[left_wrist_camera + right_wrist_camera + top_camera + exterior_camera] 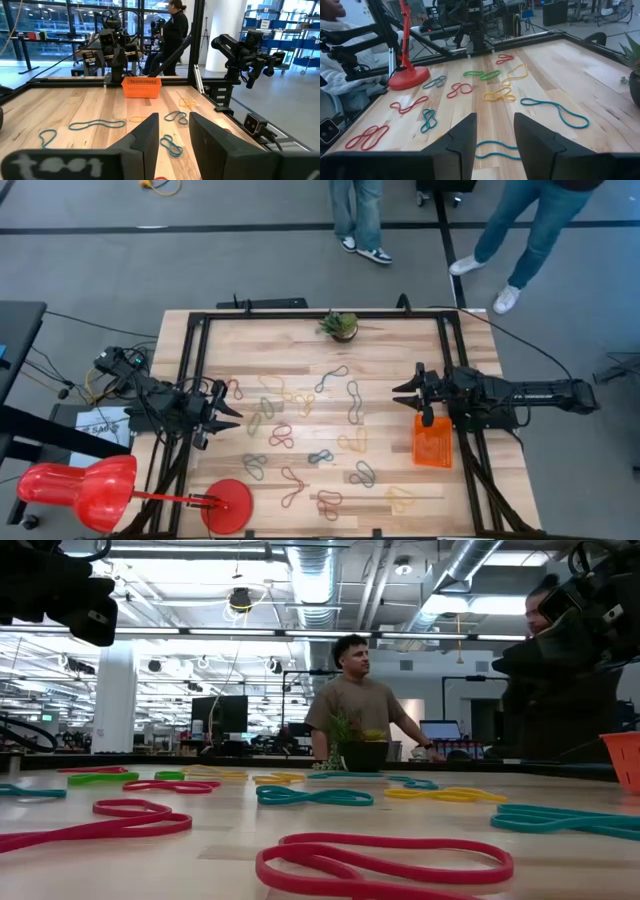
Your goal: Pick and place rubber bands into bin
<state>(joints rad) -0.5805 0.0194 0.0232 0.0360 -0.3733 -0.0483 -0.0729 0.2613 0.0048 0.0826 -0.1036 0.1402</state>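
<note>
Your rubber bands lie scattered flat across the middle of the tabletop, from near its left edge to just short of the bin, which sits by the right edge and looks empty as far as the left wrist view shows. The right gripper hovers just beyond the bin's far end, its fingers parted with a clear gap and nothing between them; the left gripper waits at the left edge, likewise spread and empty. No band appears to be picked yet, so the step is likely a first grasp. Take the blue band lying closest to the right gripper rather than reaching across. Come straight down over one strand, one finger on each side, and press close to the wood, since these loops are thin and floppy. Avoid spots where two bands overlap. The potted plant at the far edge is out of your way.
</note>
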